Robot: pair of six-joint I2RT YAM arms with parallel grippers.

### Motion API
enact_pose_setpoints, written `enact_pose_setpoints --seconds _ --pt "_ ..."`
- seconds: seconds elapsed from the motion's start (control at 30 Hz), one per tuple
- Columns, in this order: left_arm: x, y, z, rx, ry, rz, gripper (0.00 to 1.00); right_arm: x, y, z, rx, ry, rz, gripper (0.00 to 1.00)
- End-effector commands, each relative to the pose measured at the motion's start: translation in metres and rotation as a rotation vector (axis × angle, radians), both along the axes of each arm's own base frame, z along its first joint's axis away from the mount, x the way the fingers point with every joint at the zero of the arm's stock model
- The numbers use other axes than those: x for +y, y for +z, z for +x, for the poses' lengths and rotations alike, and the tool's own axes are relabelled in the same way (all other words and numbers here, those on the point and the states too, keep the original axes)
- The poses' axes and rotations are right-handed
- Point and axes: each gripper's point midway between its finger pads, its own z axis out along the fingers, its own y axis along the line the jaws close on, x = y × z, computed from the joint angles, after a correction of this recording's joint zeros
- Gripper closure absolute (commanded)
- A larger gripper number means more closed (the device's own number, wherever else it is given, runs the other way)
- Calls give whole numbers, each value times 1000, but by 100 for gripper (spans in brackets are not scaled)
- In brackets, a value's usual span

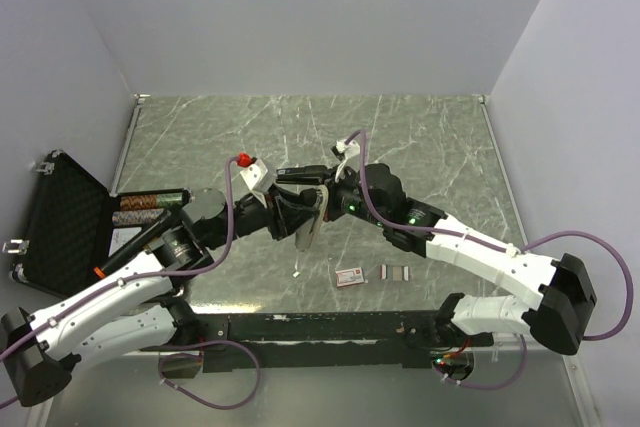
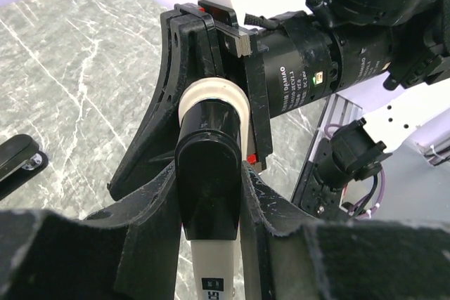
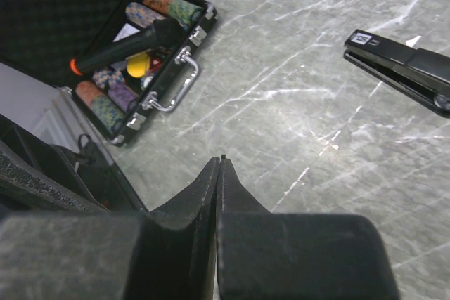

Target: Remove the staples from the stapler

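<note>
- Grey marbled table (image 1: 440, 147), with an open black case (image 1: 60, 222) at its left edge.
- Left tool (image 2: 209, 191): clamped round what looks like a white stapler (image 2: 209, 138) with a black top, raised over mid-table.
- Right tool (image 3: 221, 168): fingers pressed together with no gap, nothing seen between them, tip just beside the white stapler.
- Black stapler (image 3: 401, 61): flat on the table, apart from both tools.
- Red-and-white box (image 1: 350, 277): near the front edge.
- Staples (image 1: 397, 272): short silvery strips on the table just right of the box, well apart from both tools and nearer the arm bases.
</note>
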Motion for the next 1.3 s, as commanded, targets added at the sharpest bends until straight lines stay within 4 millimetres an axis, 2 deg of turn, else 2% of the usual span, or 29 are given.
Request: enact_pose_setpoints --seconds 0.0,0.23,0.4,0.7,0.87,1.07,1.13,1.27 --pt "-20 5 -7 -55 -104 9 99 36 50 -38 -81 205 106 100" --pt "-7 7 2 -64 -24 46 99 7 47 -21 -124 96 51 100" --pt "-1 11 13 -69 52 67 99 -18 36 -10 -122 21 -10 100" --pt "25 20 54 -76 298 186 99 -74 4 11 -83 -145 -79 100" --pt "47 22 86 -71 452 270 99 -84 -6 10 -65 -167 -92 100" --pt "92 -2 147 39 623 357 99 -75 -17 5 -23 -124 -81 100" --pt "113 -16 166 105 684 378 99 -73 -19 3 -12 -109 -79 100" --pt "139 -50 195 233 741 413 99 -68 -23 -1 5 -77 -73 100"
